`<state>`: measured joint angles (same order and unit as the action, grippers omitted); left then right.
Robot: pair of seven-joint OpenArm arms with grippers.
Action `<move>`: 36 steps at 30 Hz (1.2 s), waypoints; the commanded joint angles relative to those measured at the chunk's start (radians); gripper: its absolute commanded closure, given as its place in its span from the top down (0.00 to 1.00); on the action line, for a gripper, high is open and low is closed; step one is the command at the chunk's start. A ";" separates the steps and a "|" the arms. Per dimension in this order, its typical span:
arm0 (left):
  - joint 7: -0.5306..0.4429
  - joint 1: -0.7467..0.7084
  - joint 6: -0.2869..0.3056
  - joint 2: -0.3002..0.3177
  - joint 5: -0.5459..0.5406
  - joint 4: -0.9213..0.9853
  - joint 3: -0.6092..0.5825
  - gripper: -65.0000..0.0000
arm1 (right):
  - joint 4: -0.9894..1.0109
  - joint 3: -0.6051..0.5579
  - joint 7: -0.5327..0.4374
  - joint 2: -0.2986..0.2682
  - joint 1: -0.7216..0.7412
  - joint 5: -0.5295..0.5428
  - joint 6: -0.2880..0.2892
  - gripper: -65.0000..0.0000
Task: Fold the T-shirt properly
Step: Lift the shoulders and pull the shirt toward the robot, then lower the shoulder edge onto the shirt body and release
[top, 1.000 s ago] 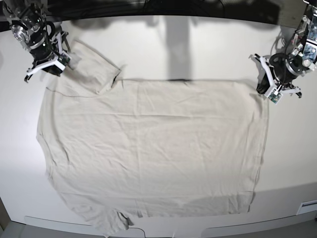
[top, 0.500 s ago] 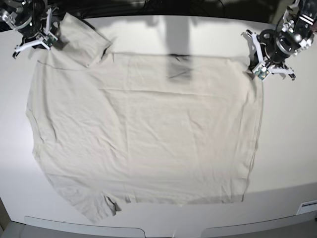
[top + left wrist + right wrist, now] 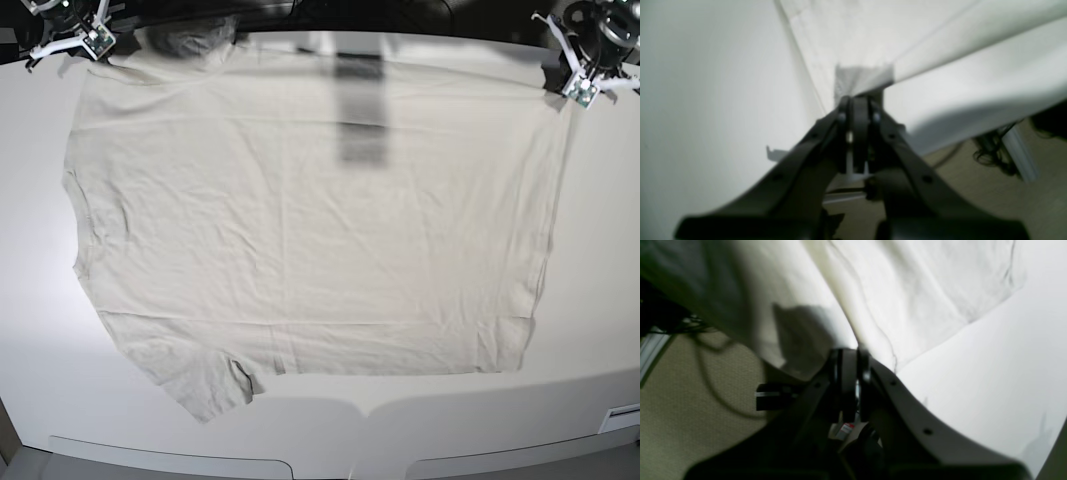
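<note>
The pale off-white T-shirt (image 3: 300, 220) lies spread over the white table (image 3: 600, 300), its far edge pulled taut between both grippers. My left gripper (image 3: 577, 88) at the far right is shut on the shirt's corner, and the left wrist view shows the pinched hem (image 3: 862, 78) in front of the left gripper (image 3: 857, 100). At the far left, my right gripper (image 3: 88, 42) is shut on the shoulder; the right wrist view shows the cloth (image 3: 923, 290) running away from the right gripper (image 3: 850, 351). One sleeve (image 3: 200, 385) lies flat at the near left.
The table's far edge runs just behind both grippers, with dark space beyond it. Both wrist views show floor with cables (image 3: 993, 150) past that edge. A dark shadow (image 3: 360, 110) falls on the shirt's far middle. The table's near edge (image 3: 330, 440) is just below the shirt.
Both grippers have moved toward the table's far edge, dragging the shirt with them. The cloth has slid away and flattened, and the far left sleeve now hangs past that edge.
</note>
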<state>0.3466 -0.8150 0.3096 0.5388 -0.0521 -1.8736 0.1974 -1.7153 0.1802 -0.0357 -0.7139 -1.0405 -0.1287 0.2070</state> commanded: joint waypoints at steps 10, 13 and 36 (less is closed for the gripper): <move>-0.022 -0.147 0.035 -0.062 0.000 -0.117 0.164 0.00 | -0.158 0.110 -0.016 0.036 -0.155 -0.001 -0.013 0.00; -0.023 -0.152 0.034 -0.062 0.000 -0.118 0.205 0.00 | -0.194 0.137 -0.016 0.038 -0.165 0.003 -0.013 0.00; -0.144 0.229 0.121 -0.062 -0.005 0.046 0.237 0.00 | -0.169 0.002 0.074 0.024 0.285 0.159 0.003 0.00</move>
<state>0.2214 -0.5846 0.4477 0.4622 -0.0521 -1.8137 0.4255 -1.8706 0.1722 0.0593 -0.6754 -0.7536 0.0307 0.2245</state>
